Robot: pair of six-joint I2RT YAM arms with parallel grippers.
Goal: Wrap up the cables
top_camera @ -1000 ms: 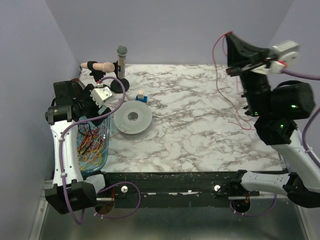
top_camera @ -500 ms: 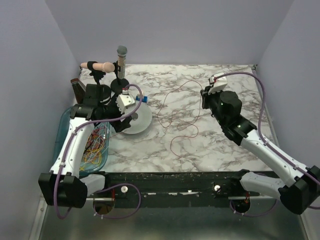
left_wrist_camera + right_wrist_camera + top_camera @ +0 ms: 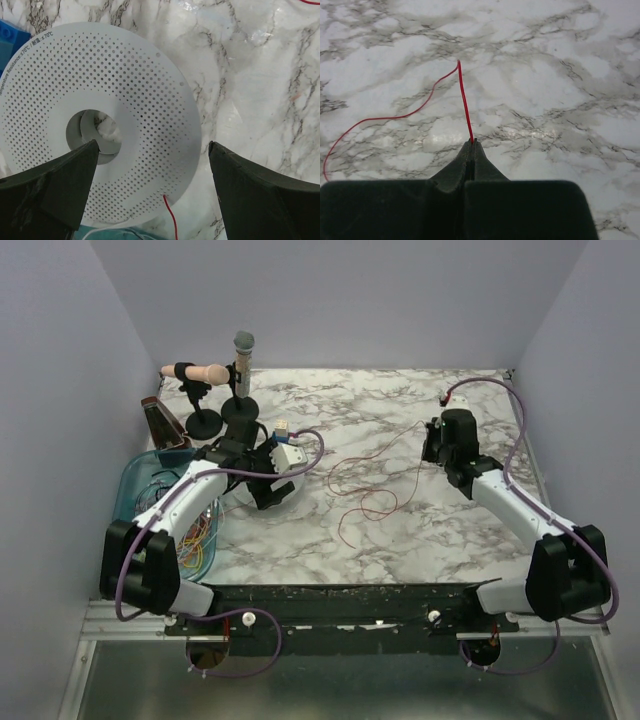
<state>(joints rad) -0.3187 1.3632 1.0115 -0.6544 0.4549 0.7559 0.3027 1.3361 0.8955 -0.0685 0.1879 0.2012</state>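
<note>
We find the left gripper (image 3: pixel 152 150) with its jaws wide apart and nothing held between them. Directly below the jaws lies the pale perforated spool (image 3: pixel 125 75). Its centre hole sits just beside one finger (image 3: pixel 60 190); its rim stops short of the other finger. A blue block (image 3: pixel 9 37) touches the spool's far edge, ahead of the jaws.

We find the right gripper (image 3: pixel 471 142) with its jaws pressed together on the red cable (image 3: pixel 462 95), pinched at the very tips. From the tips the cable runs straight ahead, then bends off to one side and lies on the marble table (image 3: pixel 400 400). In the top view it forms loose loops (image 3: pixel 365 502) between the two grippers.

The remaining cables (image 3: pixel 195 530), a yellow, orange and red tangle, lie in the blue bin (image 3: pixel 135 475) behind the left gripper's jaws.
</note>
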